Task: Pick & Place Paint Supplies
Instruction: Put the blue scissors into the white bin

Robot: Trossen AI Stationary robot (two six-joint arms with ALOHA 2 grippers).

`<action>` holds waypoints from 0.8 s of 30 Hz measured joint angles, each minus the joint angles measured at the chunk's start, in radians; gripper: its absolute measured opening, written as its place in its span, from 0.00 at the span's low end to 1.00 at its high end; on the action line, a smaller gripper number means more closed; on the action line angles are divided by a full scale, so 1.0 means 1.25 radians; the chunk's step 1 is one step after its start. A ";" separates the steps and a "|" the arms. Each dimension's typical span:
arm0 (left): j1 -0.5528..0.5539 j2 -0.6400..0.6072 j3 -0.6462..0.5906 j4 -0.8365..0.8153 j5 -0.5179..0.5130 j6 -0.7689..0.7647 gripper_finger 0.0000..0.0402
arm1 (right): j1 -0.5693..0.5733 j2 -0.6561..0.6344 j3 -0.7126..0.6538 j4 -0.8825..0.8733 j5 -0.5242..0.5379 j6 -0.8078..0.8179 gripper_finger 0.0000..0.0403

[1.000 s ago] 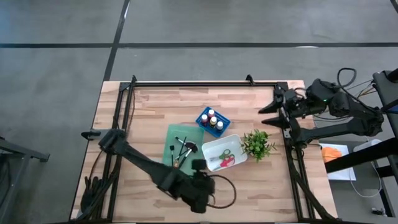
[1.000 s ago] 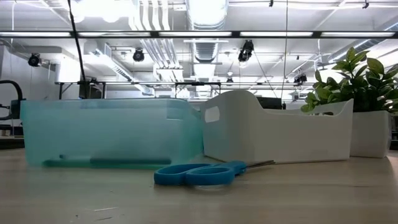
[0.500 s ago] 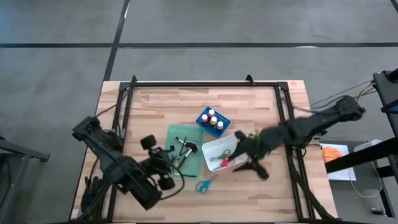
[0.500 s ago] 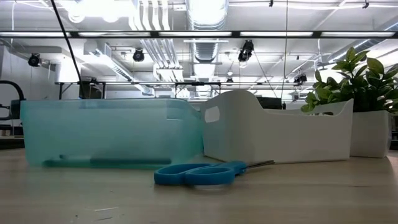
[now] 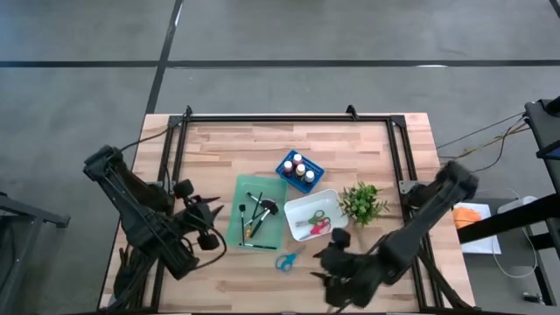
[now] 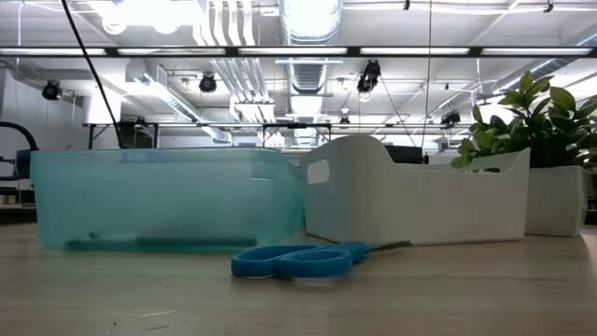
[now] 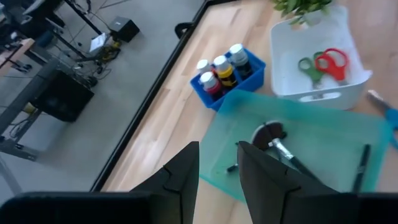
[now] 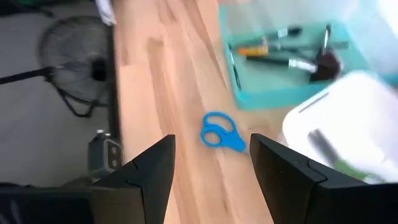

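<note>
— From above, what do you make of it?
— The blue scissors point(image 5: 286, 260) lie loose on the worktop point(image 5: 350, 149), just in front of the green tray point(image 5: 259, 211) and the white bin point(image 5: 302, 206). The right end effector point(image 5: 328, 280) hangs near them at the front edge; I cannot tell there whether it is spread. The left end effector point(image 5: 213, 226) sits beside the tray's left side.
— Counts?
— Four bottles point(image 5: 299, 168) in the blue basket point(image 5: 286, 163), several brushes point(image 5: 256, 213) in the tray, red scissors point(image 5: 321, 227) and green scissors point(image 5: 314, 215) in the bin, one plant point(image 5: 363, 202). Three scissors in all.
— And at worktop height?
— The blue scissors point(image 6: 303, 260) lie flat on the wood, apart from the tray point(image 6: 159, 198) and the bin point(image 6: 410, 191). My worry is that flatness: fingers could skate over the handles or push them away.
— The left wrist view?
— Its fingers point(image 7: 181, 177) stand slightly apart, holding nothing, over the tray point(image 7: 305, 124). I count four bottles point(image 7: 222, 66) there.
— The right wrist?
— Fingers point(image 8: 152, 168) half open, empty, the blue scissors point(image 8: 221, 132) between them farther off. Coming down off-centre might nudge the pair against the tray point(image 8: 273, 93)
</note>
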 joint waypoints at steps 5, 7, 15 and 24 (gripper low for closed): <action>-0.001 -0.062 -0.112 0.050 -0.008 -0.004 0.29 | -0.003 0.167 0.123 -0.023 -0.001 0.063 0.51; -0.004 -0.083 -0.139 0.077 -0.009 -0.004 0.29 | -0.006 0.231 0.172 -0.025 -0.003 0.063 0.51; -0.012 -0.096 -0.166 0.108 -0.024 0.004 0.29 | -0.039 0.410 0.321 -0.024 -0.071 0.086 0.51; -0.016 -0.097 -0.187 0.138 -0.028 0.004 0.29 | -0.076 0.488 0.315 -0.008 -0.121 0.125 0.51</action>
